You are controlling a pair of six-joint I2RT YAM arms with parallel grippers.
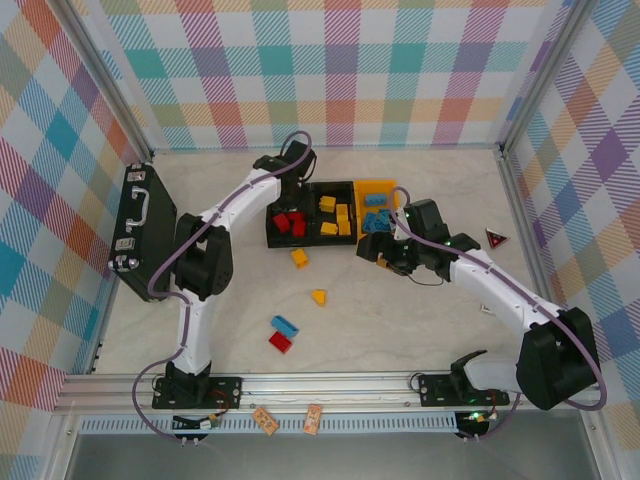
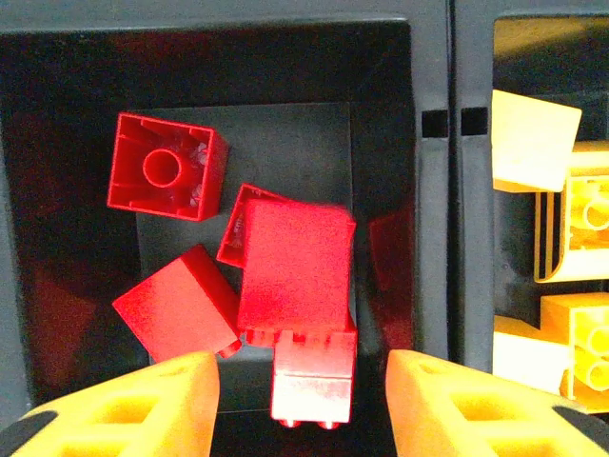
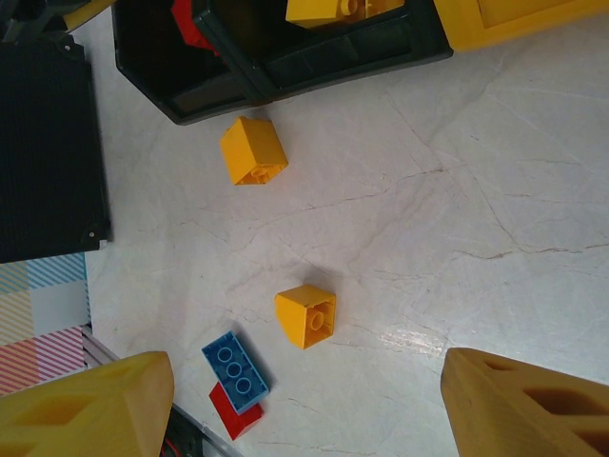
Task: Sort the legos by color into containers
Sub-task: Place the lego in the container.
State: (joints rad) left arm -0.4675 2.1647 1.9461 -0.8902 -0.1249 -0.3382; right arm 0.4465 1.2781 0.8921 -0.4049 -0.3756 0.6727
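worktop [image 3: 495,171]: pale, marbled; lies under the right pincer.
briefcase [image 1: 140,220]: black, well apart from the left pincer, on its left.
containers [image 1: 330,184]: three bins in a row. Left pincer hangs over the end black bin; right pincer is near the orange-yellow one.
left pincer [image 2: 300,381]: wide, holding nothing.
right pincer [image 3: 304,400]: wide, holding nothing.
red legos [image 2: 295,276]: heaped in the black bin, straight beneath the left pincer.
yellow legos [image 2: 533,143]: in the next bin, to the left pincer's right.
loose legos: yellow brick [image 3: 253,150], second yellow brick [image 3: 306,316], blue brick [image 3: 235,367] touching red brick [image 3: 228,411]; all on the worktop below the right pincer.
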